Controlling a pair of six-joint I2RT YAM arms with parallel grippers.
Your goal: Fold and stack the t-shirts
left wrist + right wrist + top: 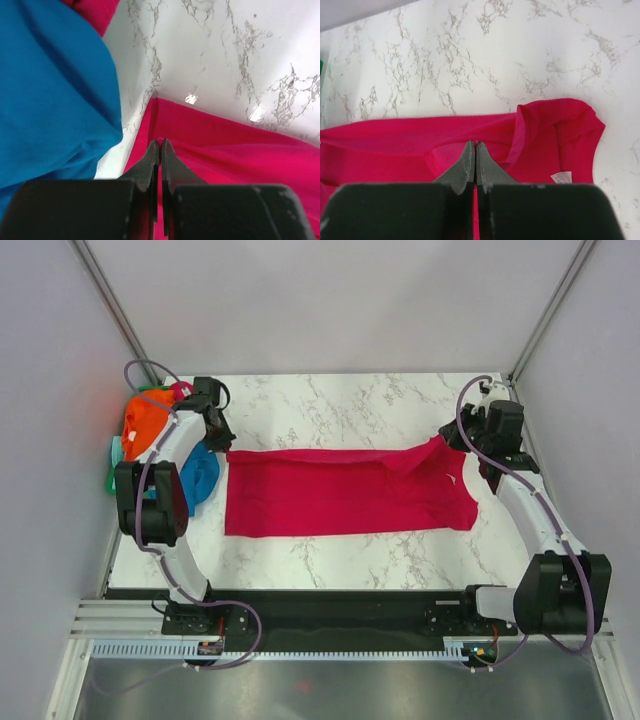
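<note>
Lying flat across the middle of the marble tabletop (330, 405), the red shirt (345, 492) forms a long band running left to right, its neck end to the right, where a small white label (452, 478) shows. The left gripper (222, 438) sits at the shirt's far left corner. In its wrist view the fingers (150, 162) are pressed together, with their tips on a raised fold of the red shirt (240, 150). I cannot tell whether cloth is caught between them. The right gripper (452, 438) is at the far right corner, where the cloth rises in a peak toward it. Its fingers (462, 167) are likewise pressed together, and a sliver of red shows between them, so it is pinching the red shirt (380, 150) near the collar and the label (562, 177). A blue shirt (203, 472) lies bunched just left of the red one, filling the left side of the left wrist view (50, 90). An orange shirt (145, 418) is heaped behind it at the tabletop's left edge.
</note>
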